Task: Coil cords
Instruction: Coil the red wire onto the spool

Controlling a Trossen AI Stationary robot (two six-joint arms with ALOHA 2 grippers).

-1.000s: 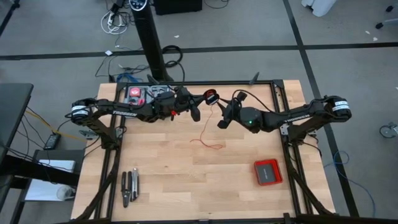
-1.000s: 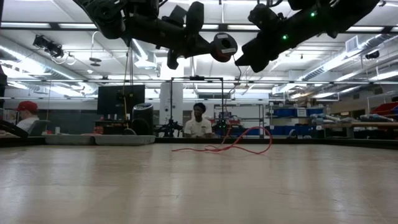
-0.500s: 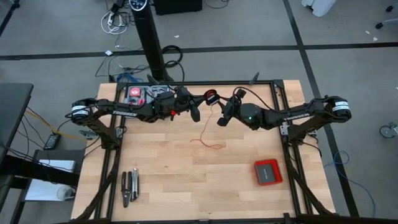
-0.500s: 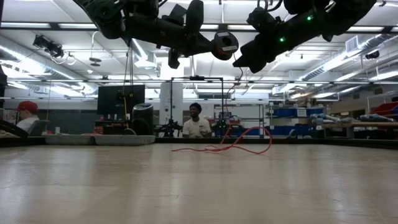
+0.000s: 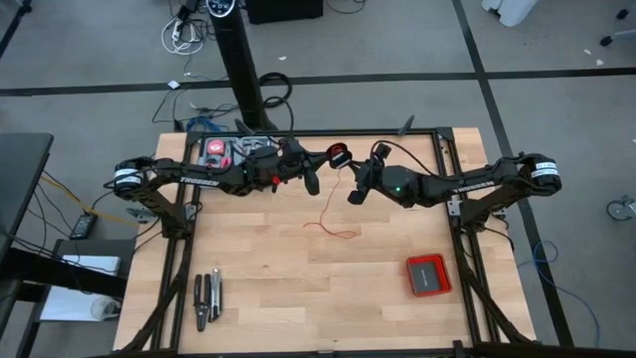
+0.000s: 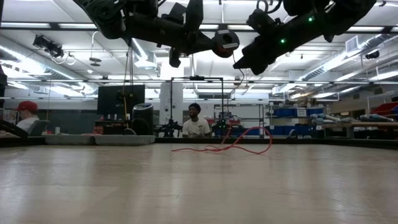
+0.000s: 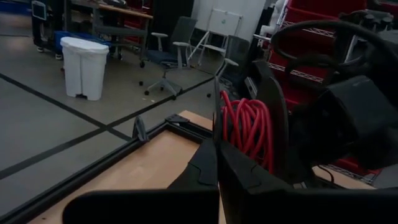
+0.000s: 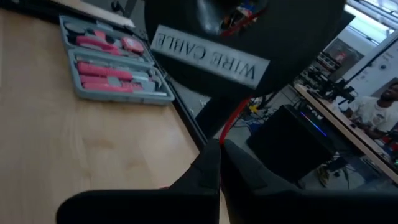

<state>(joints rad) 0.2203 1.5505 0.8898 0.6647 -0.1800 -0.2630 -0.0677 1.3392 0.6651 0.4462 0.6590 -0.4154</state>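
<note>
Counted on the counter (image 5: 258, 288): 1 red wire (image 5: 333, 224), partly wound on 1 black spool (image 5: 338, 156); 1 flat red box (image 5: 428, 274); 1 grey tool kit (image 5: 231, 152); 1 set of pliers (image 5: 207, 298), exact number unclear. 2 arms, 1 pincer each: left pincer (image 5: 320, 162), right pincer (image 5: 355, 191). 2 people (image 6: 196, 121) behind the counter in low view.

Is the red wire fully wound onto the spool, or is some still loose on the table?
Partly wound. Red turns sit on the spool held up by the left gripper, while a loose squiggly length of red wire lies on the table.
</note>
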